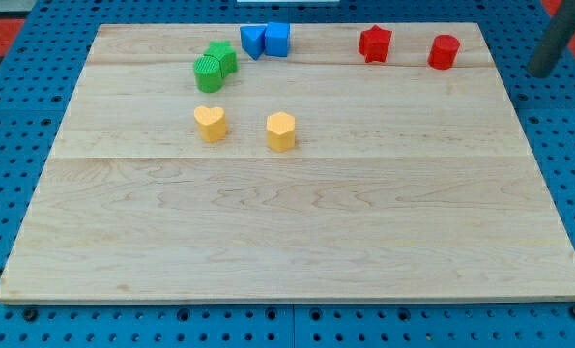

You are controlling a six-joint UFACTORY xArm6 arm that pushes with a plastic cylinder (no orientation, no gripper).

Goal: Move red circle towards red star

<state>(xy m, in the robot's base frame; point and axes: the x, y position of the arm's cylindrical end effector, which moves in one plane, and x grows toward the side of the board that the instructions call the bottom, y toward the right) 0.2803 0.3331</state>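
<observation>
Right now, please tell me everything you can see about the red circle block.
The red circle is a short, solid red cylinder with a flat round top and a matte, plastic-like surface. It stands upright near the top right corner of the wooden board. Nothing touches it: the red star sits to the view's left of it with a clear gap between them. My tip is further to the view's right, off the board's edge, apart from the block.

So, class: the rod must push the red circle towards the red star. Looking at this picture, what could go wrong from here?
1. The red circle sits near the board's top edge; a skewed push could slide it off.
2. My tip is off the board, at the view's right; coming in low or high would send the circle diagonally, missing the red star.
3. Pushing too far would knock the star leftwards.
</observation>
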